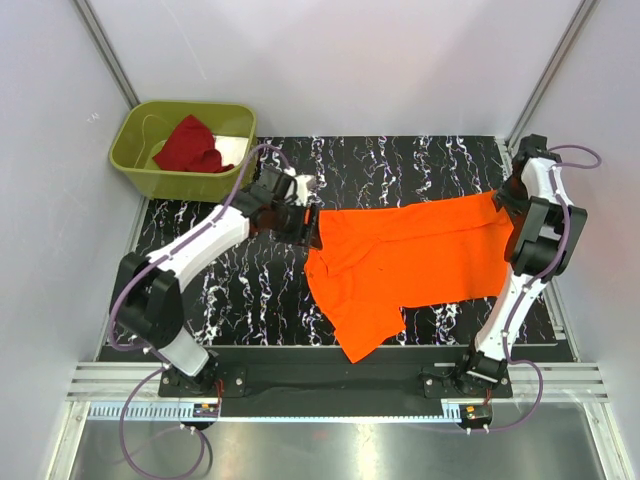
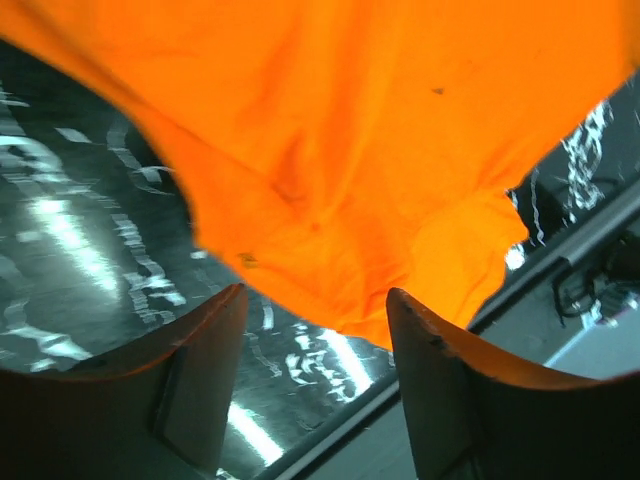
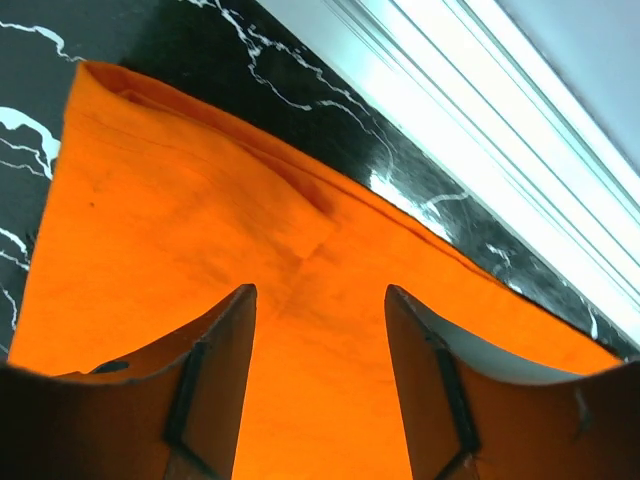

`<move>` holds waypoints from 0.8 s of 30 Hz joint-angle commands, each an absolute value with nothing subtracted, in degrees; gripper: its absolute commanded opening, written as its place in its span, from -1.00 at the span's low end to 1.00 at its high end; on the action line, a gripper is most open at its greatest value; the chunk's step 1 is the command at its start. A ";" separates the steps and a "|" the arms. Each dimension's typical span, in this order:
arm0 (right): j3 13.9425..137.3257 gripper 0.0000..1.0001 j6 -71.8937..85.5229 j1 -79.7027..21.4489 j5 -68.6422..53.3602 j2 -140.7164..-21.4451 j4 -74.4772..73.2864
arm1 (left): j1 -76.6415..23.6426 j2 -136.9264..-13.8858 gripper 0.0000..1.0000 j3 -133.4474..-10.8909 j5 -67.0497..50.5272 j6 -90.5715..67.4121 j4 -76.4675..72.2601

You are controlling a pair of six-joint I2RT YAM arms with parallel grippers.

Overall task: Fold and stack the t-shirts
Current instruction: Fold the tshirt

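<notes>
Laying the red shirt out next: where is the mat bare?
Bare mat: near-left, between the left arm and the orange shirt; also the far strip beyond it, right of the bin. Middle and right are crowded by shirt and right arm.

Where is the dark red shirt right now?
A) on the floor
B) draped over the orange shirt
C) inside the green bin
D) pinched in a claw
C: the dark red shirt lies crumpled inside the green bin at the far left, well apart from the orange shirt.
</notes>
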State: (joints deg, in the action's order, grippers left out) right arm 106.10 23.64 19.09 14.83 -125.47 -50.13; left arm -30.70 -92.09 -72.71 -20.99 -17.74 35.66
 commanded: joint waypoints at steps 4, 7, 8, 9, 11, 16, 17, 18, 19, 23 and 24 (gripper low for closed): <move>103.55 0.27 28.30 18.20 9.34 -116.11 -52.48 | -25.49 -93.15 0.20 -78.31 -15.73 -15.64 37.88; 97.83 0.34 29.35 15.30 5.10 -112.69 -51.33 | -24.26 -98.34 0.26 -79.88 -16.35 -17.40 37.79; 94.34 0.35 29.79 14.42 3.01 -111.72 -50.55 | -24.08 -100.70 0.29 -80.33 -16.00 -17.92 38.05; 92.74 0.35 29.97 13.28 1.77 -110.66 -50.19 | -23.91 -101.51 0.30 -80.07 -15.82 -19.23 37.97; 87.40 0.35 31.54 11.78 0.27 -107.50 -49.84 | -23.12 -102.48 0.39 -78.76 -16.08 -20.82 35.52; 79.81 0.35 31.91 6.08 -5.97 -102.93 -47.29 | -22.50 -108.09 0.42 -81.11 -16.26 -21.80 32.00; 77.89 0.35 31.73 5.54 -6.76 -102.75 -47.02 | -22.33 -110.28 0.41 -81.99 -16.61 -22.49 31.99; 77.00 0.34 31.38 5.19 -7.12 -102.40 -46.76 | -22.15 -111.17 0.38 -83.66 -17.05 -23.11 32.34; 76.04 0.33 30.77 4.92 -7.21 -101.78 -46.41 | -21.97 -111.88 0.36 -84.28 -17.49 -23.72 32.17; 71.12 0.29 28.74 3.78 -10.28 -100.46 -44.74 | -21.88 -113.29 0.32 -84.81 -17.40 -26.98 29.27; 70.32 0.29 28.57 3.61 -10.02 -100.02 -44.30 | -21.88 -113.64 0.31 -85.68 -16.45 -28.03 28.75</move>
State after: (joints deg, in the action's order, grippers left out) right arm 72.05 30.22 4.08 -7.25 -103.74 -46.76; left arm -22.22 -113.78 -82.26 -16.69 -24.56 32.97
